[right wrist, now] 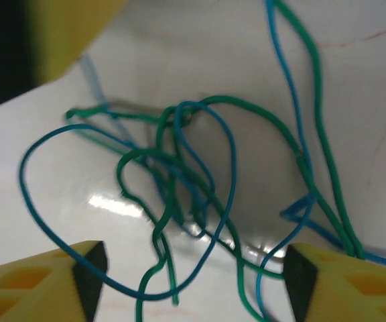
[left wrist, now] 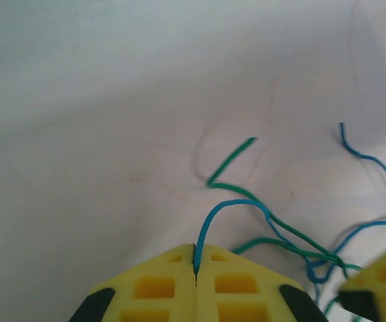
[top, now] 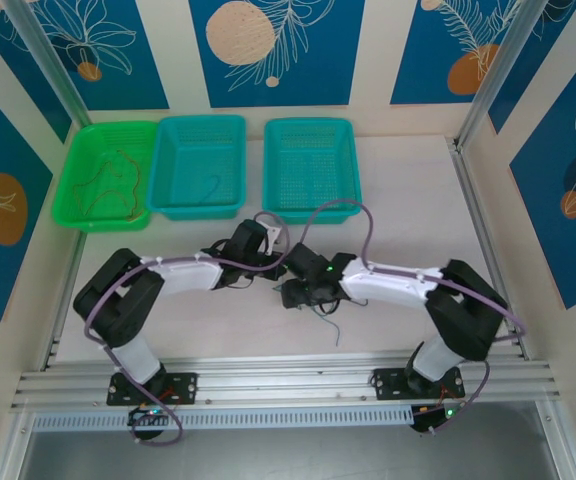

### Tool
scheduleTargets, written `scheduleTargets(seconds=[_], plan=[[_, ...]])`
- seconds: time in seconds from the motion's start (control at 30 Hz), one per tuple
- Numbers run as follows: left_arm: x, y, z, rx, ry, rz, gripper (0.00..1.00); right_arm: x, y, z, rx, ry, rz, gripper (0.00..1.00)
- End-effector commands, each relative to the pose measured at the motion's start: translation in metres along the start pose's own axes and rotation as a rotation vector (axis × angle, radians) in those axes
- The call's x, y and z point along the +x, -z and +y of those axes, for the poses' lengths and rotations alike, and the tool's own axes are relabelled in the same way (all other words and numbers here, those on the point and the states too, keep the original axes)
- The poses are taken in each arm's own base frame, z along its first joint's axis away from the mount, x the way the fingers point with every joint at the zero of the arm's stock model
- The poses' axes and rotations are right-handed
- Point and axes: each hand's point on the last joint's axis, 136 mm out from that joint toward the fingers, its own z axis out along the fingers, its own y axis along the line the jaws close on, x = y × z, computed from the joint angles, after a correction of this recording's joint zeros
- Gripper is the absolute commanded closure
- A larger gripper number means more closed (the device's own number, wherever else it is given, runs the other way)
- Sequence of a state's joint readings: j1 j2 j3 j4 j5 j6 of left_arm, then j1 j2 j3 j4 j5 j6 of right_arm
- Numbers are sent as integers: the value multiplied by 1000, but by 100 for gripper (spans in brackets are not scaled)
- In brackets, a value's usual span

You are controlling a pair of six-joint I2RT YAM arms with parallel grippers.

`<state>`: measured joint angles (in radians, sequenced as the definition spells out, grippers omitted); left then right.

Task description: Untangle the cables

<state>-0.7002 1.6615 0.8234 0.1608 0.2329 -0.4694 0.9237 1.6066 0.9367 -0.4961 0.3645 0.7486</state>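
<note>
A tangle of thin blue and green cables (right wrist: 186, 168) lies on the white table between my two grippers. In the left wrist view my left gripper (left wrist: 196, 253) is shut on the end of a blue cable (left wrist: 243, 203), which arches to the right into the tangle beside a green cable (left wrist: 230, 164). My right gripper (right wrist: 194, 272) is open just over the tangle, with loops of blue and green between its fingertips (right wrist: 91, 267) but not pinched. From above, the left gripper (top: 271, 250) and right gripper (top: 300, 285) meet at mid-table, and a cable end (top: 334, 330) trails toward the front.
Three baskets stand at the back: a green basket (top: 73, 200) holding red-brown cables (top: 118, 180), a teal basket (top: 168, 170) holding a blue cable (top: 211, 188), and another teal basket (top: 273, 170). The right gripper's yellow finger (left wrist: 374, 285) is close to the left one.
</note>
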Motion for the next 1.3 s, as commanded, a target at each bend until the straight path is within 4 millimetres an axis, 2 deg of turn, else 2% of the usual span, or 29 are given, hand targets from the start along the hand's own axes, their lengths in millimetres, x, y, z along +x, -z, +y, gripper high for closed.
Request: scheduleTargets(seconds=[0.0,0.17,0.23,0.4,0.6,0.8,0.93,1.03,1.17,1.27], plan=[[-10,20,-11,39,-21,-46,100,-1,-7,-33,190,-54,10,39],[-20,54,-11,-1,-33,-110,100,15,-23,-56,217,-146,104,53],[-26,72,-9,-31,-37,-141,100,21,-27,-65,205,-190,133,55],[-40,125,4,-134,-32,-233,100,35,-33,-87,172,-311,184,56],[-44,180,31,-267,21,-327,100,46,-35,-111,136,-464,216,53],[-51,217,45,-295,103,-419,100,50,-34,-126,96,-580,217,50],[-55,234,50,-328,127,-448,100,49,-30,-126,69,-602,208,48],[-64,242,38,-284,121,-480,100,39,-21,-115,12,-549,177,45],[-81,248,15,-173,108,-523,100,16,6,-92,-94,-457,108,36],[-87,241,3,-96,109,-516,100,-5,33,-68,-209,-368,32,31]])
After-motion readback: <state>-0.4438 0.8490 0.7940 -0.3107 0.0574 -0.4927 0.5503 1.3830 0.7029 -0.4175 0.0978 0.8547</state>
